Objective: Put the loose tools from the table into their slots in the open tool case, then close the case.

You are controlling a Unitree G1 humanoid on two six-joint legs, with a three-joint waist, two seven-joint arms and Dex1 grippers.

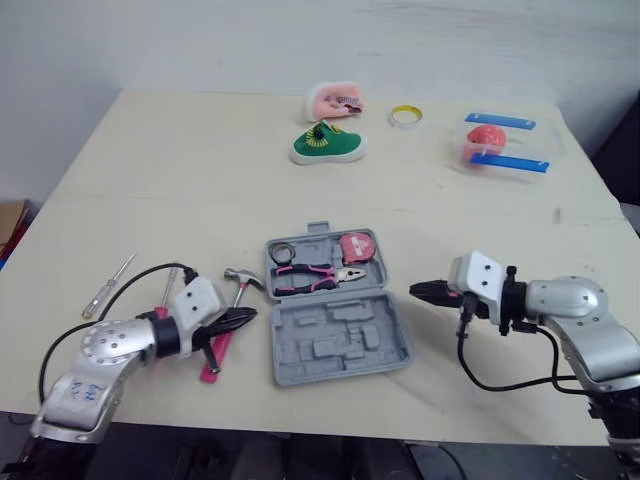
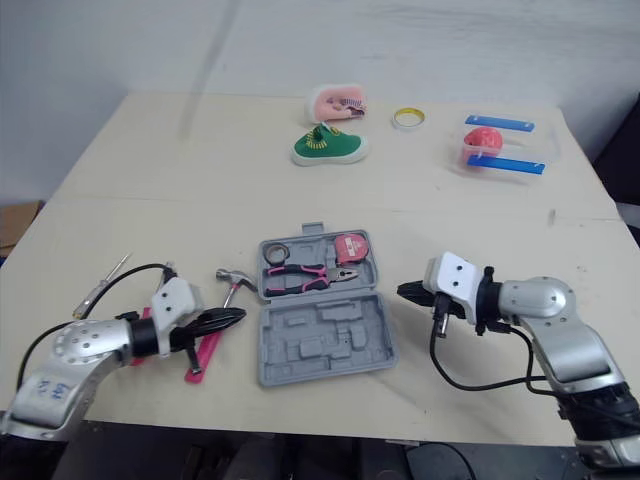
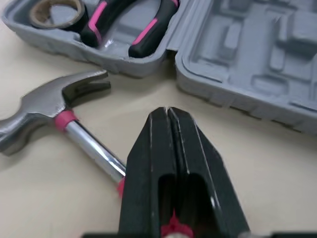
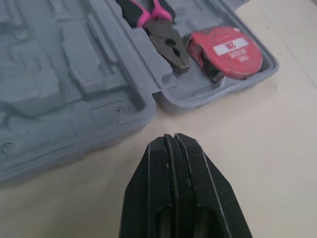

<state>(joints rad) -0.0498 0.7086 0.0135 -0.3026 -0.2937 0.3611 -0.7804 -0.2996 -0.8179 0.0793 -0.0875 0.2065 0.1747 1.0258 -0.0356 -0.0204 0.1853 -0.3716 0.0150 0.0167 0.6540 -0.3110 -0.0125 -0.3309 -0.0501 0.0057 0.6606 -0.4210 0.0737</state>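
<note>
The grey tool case [image 1: 335,340] lies open at the table's middle. Its far half holds pink-handled pliers [image 1: 310,278], a red tape measure [image 1: 355,247] and a roll of tape [image 1: 279,251]. The near half shows bare moulded slots. A hammer [image 1: 243,277] with a pink grip lies just left of the case. My left gripper [image 1: 245,316] is shut and sits over the hammer's shaft [image 3: 94,146], pointing at the case. Two screwdrivers [image 1: 108,285] lie further left. My right gripper [image 1: 415,290] is shut, empty, and just right of the case, near the tape measure [image 4: 225,49].
At the back of the table are a green shoe [image 1: 328,143], a pink object [image 1: 335,98], a yellow tape ring [image 1: 404,116] and a clear box [image 1: 500,148] with a red item and blue strips. Black cables loop beside both wrists.
</note>
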